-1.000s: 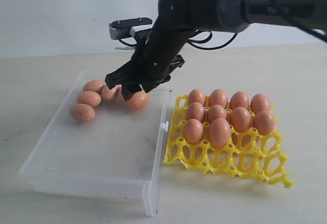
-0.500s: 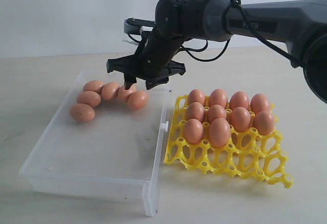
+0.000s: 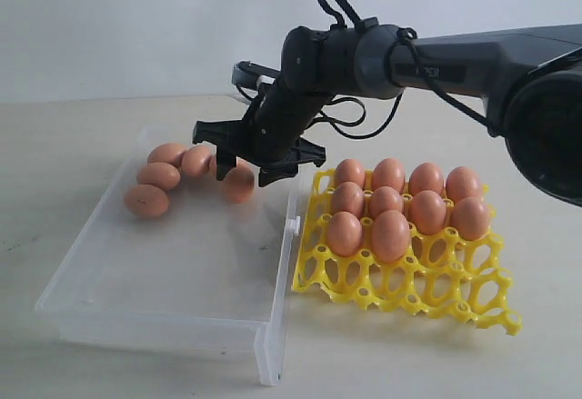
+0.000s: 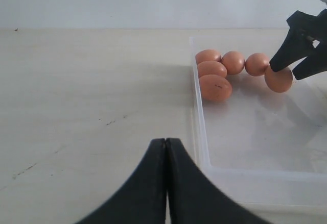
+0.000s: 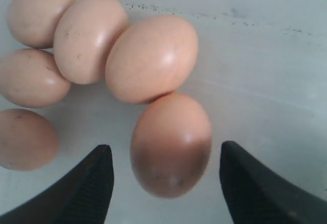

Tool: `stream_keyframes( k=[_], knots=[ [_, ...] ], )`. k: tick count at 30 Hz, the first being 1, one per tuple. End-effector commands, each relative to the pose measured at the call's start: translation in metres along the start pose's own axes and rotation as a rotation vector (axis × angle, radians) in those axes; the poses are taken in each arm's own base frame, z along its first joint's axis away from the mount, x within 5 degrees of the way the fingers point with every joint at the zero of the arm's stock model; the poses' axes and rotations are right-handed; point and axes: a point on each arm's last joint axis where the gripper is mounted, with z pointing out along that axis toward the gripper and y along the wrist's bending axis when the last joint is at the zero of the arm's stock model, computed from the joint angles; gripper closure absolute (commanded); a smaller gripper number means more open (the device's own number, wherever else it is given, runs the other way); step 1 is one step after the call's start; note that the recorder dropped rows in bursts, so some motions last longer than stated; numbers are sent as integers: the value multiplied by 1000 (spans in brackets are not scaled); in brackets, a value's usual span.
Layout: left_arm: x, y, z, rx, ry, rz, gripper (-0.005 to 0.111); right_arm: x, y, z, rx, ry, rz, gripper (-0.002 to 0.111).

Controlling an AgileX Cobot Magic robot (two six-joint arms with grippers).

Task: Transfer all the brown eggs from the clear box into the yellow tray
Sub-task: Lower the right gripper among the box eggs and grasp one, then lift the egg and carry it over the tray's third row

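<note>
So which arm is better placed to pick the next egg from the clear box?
Right: the right gripper, open, straddles an egg in the clear box; the left gripper is shut, outside it.

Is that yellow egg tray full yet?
Not full: ten brown eggs sit in the yellow tray, front cups empty; six lie in the clear box.

The exterior view looks slightly down over the desk point(image 3: 473, 363), the left wrist view low from well off, the right wrist view close above; all share the brown eggs point(image 3: 159, 176).

Spread end effector point(image 3: 247, 173) around egg point(image 3: 239, 184)
</note>
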Motion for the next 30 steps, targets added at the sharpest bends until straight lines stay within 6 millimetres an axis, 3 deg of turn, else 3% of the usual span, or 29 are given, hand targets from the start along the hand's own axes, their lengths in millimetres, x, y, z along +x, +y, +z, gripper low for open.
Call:
stream_keyframes(
  k=[1, 19, 21, 25, 30],
  knots=[
    [-2, 0, -1, 0, -14, 0, 107, -1, -4, 8, 4, -10, 2, 49],
    [-2, 0, -1, 0, -14, 0, 107, -4, -7, 11, -12, -23, 30, 50],
    [-2, 0, -1, 0, -14, 0, 107, -4, -7, 11, -12, -23, 2, 58],
    [-2, 0, -1, 0, -14, 0, 107, -3, -7, 11, -7, -24, -99, 104],
    [-2, 0, -1, 0, -14, 0, 107, -3, 1, 4, -3, -47, -147, 108]
  ],
)
